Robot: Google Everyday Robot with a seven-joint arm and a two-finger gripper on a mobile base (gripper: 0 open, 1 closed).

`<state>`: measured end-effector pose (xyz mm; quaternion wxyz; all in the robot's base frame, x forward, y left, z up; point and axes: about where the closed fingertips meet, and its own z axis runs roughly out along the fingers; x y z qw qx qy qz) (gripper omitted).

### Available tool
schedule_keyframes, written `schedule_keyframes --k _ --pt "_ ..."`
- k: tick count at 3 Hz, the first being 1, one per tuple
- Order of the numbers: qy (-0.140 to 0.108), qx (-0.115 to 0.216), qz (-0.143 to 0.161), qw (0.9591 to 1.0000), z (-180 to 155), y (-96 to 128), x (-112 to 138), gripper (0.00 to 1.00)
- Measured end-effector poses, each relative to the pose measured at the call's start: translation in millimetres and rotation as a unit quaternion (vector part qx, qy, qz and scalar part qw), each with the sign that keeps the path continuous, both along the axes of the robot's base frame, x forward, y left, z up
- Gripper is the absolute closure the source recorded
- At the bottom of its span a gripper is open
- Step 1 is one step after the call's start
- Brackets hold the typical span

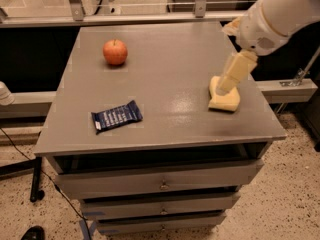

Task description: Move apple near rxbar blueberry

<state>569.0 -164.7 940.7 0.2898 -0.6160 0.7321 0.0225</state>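
On the left half of the grey desk [170, 69] lie the 2 things of the task. The blue bar [116, 116] lies flat near the front left edge, turned slightly so its right end sits a little further back than its left; pale lettering shows on the dark wrapper. Behind it, towards the back left corner, the apple [115, 52] stands upright with its stem up, red-orange, well apart from the bar, with bare desk between them.

The middle of the desk carries a dull shine from overhead light. Below the top, 3 drawers [162, 184] are stacked, each with a small knob at its centre.

On the right side, near the right edge, a pale yellow sponge [225, 103] lies flat. The gripper [227, 84] hangs right over the back part of the sponge, slanting down from the upper right, well above its surface. The gripper is spread fully open. The white arm [280, 14] enters from the top right corner.
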Motion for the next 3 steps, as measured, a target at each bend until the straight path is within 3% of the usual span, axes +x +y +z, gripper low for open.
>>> schedule_keyframes --k 1,2,3 --pt "-0.033 0.068 0.021 0.9969 2 39 54 0.0" --pt "-0.056 0.137 0.037 0.9882 0 78 100 0.0" --pt "-0.067 0.202 0.037 0.9764 -3 107 137 0.0"
